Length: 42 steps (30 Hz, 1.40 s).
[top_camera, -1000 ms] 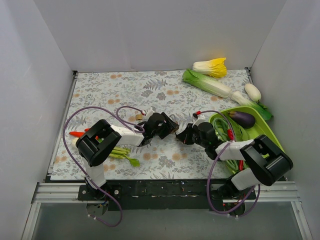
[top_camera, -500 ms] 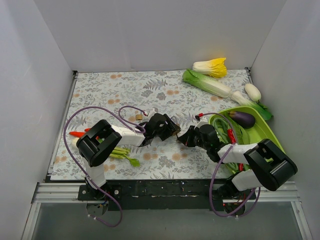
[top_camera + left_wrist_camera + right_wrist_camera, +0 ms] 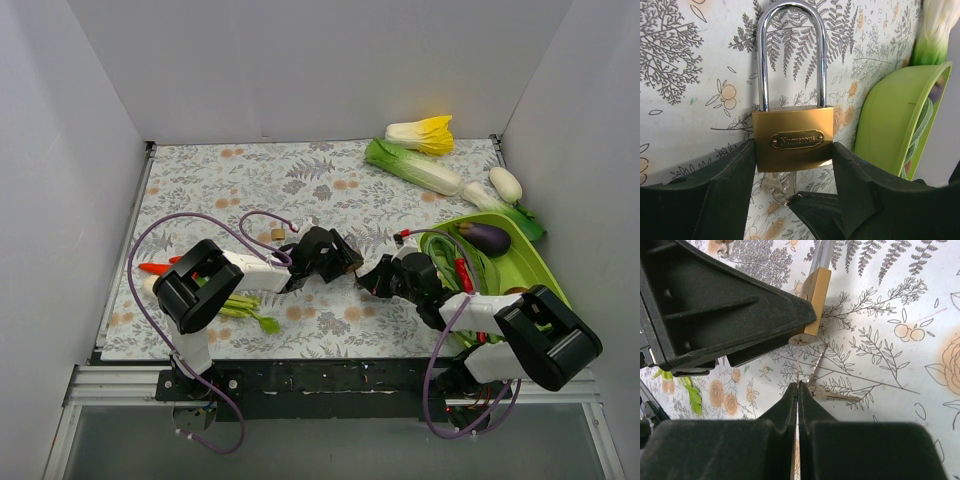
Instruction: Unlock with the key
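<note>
The brass padlock (image 3: 792, 140) with a silver shackle is held just above the floral mat. My left gripper (image 3: 794, 155) is shut on its body from both sides. The keys (image 3: 775, 189) hang on a small ring just below the padlock's bottom. In the right wrist view my right gripper (image 3: 797, 385) is shut on one key (image 3: 799, 360), whose thin blade reaches up to the bottom face of the padlock (image 3: 816, 300). The spare keys (image 3: 837, 396) lie beside my fingertips. In the top view the left gripper (image 3: 340, 262) and right gripper (image 3: 368, 280) meet at mid-table.
A smaller brass padlock (image 3: 277, 234) lies behind the left arm. A green tray (image 3: 520, 262) holding an eggplant (image 3: 485, 237) stands at the right. Cabbages (image 3: 420, 168) and a white radish (image 3: 505, 184) lie at the back right. A carrot (image 3: 152, 268) and greens (image 3: 240, 308) lie at the left.
My right arm has shifted slightly toward the near edge, its gripper staying against the left gripper. The left arm has barely moved.
</note>
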Tool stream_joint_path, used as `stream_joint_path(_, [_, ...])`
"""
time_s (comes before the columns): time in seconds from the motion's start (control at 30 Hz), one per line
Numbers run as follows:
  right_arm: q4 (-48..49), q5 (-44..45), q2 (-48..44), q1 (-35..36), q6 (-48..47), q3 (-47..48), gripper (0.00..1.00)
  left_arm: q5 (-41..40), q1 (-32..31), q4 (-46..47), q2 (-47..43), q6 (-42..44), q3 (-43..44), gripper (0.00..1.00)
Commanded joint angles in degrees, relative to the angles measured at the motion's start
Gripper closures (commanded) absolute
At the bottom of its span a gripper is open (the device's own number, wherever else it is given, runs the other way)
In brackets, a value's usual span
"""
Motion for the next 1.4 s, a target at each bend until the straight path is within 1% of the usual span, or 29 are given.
stream_joint_path(0.0, [0.5,0.7,-2.9,0.7,1.2,-1.1,0.99,1.3,-0.7,0.4,-0.4,0.5,2.3,1.00])
stream_joint_path(0.23, [-1.0,1.2,-4.5,0.9,1.9,-3.0,0.99,1.2,-0.7,-0.1,-0.7,0.9,2.6,1.00])
stream_joint_path(0.57, [-3.2,3.6,-4.9,0.9,0.8,-0.5,0.99,0.7,-0.7,-0.3,-0.9,1.4,2.2,1.00])
stream_joint_path(1.0, [-2.6,2.8,-6.9,0.8,-0.4,-0.4,0.99,0.9,-0.7,-0.2,-0.6,1.5,2.5,1.00])
stream_joint_path(1.37, [-1.4,2.5,-4.7,0.8,-1.0,1.0,0.99,1.1,-0.7,-0.1,-0.4,1.6,2.7,1.00])
